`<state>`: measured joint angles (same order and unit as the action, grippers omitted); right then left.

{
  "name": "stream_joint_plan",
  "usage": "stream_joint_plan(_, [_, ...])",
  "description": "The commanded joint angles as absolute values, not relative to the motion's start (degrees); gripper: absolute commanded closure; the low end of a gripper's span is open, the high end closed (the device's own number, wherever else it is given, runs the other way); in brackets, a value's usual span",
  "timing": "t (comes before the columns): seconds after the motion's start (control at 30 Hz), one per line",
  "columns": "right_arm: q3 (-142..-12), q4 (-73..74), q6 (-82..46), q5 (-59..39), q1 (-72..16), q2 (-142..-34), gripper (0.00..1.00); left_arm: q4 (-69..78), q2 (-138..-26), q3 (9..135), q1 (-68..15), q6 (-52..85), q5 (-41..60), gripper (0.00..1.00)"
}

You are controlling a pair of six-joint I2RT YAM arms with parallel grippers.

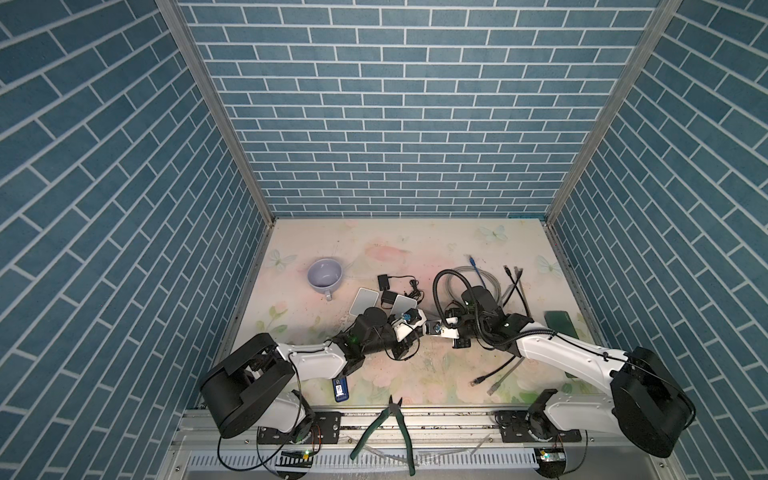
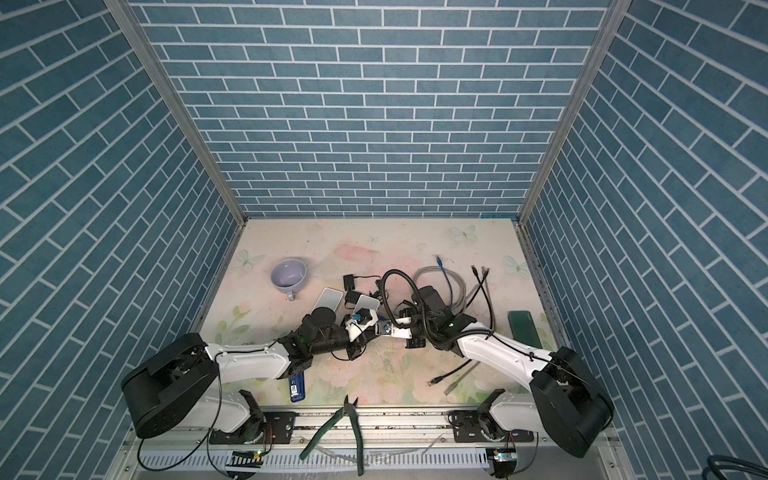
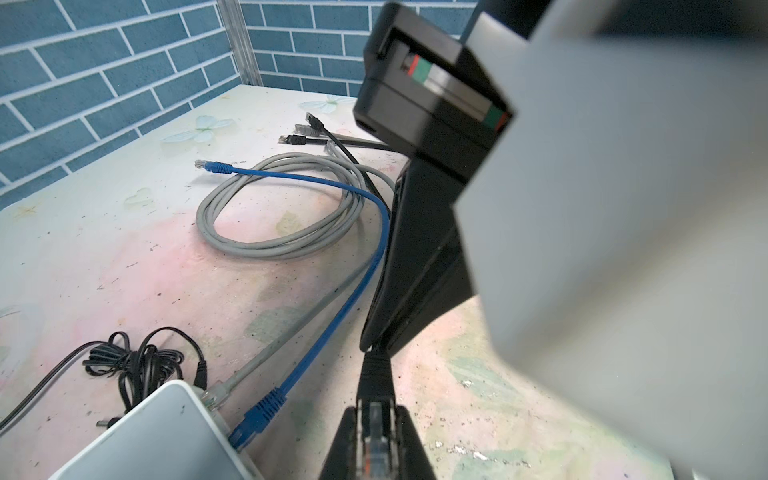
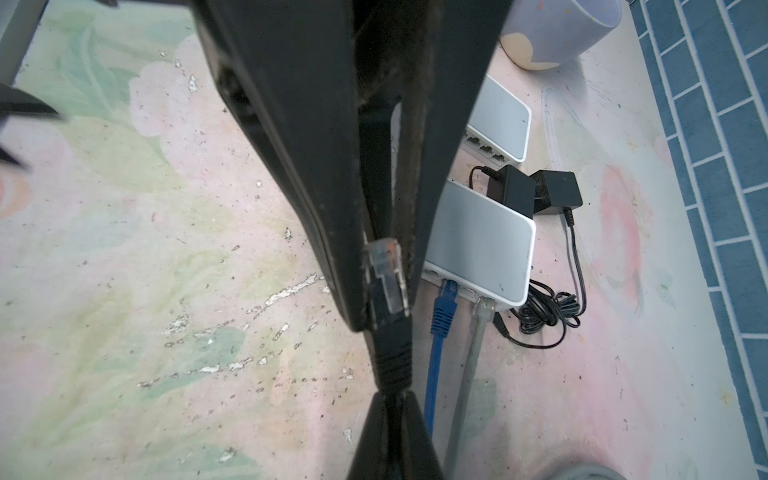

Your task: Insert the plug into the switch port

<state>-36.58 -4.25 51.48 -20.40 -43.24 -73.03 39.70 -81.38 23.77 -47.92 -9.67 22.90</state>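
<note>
Closest to the lens in the left wrist view, the left gripper [image 3: 376, 415] pinches the plug [image 3: 375, 444] by its clear, hard plastic body, fingers pressed onto its sides. Right behind it the right gripper [image 4: 390, 401] is clamped on the ribbed rubber boot of the black cable [image 4: 390, 357]. Both arms thus hold one straight line, seemingly clear of the scuffed, flower-printed worktop [image 4: 166, 249], near its middle.

In the right wrist view the plug's long axis runs about parallel to the blue cable [image 4: 441, 316] and grey cable [image 4: 481, 320] already seated in the switch [image 4: 482, 237], with its tip facing the same way as theirs. That glossy white, round-cornered box lies just beside the left fingers, so the left arm is the nearer one. The switch's front next to the blue cable is hidden behind a finger. The move probably calls for a short sideways shift, then a straight push.
</note>
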Motion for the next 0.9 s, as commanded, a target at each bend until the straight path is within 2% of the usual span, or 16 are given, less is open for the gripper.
stream_joint_plan(0.0, [-36.58, -6.18, 53.26, -22.27, -43.59, -72.37, 0.86, 38.57, -81.71, 24.59, -47.96, -10.62, 22.25, 0.96])
stream_joint_plan(0.1, [-37.90, -8.93, 52.12, -25.04, -43.53, -72.40, 0.78, 39.04, -81.76, 23.74, -47.90, -11.70, 20.97, 0.96])
stream_joint_plan(0.23, [-39.85, -11.36, 49.59, -26.99, -43.36, -73.63, 0.73, 38.20, -81.44, 23.11, -47.99, -14.50, 20.15, 0.96])
stream_joint_plan(0.63, [-37.64, -3.89, 45.38, -32.32, -41.07, -73.43, 0.70, 41.94, -80.63, 19.41, -48.65, -20.71, 21.77, 0.95])
stream_joint_plan(0.87, [-38.53, -2.50, 44.07, -33.84, -40.88, -74.53, 0.70, 51.61, -82.11, 16.09, -48.69, -22.50, 24.32, 0.96])
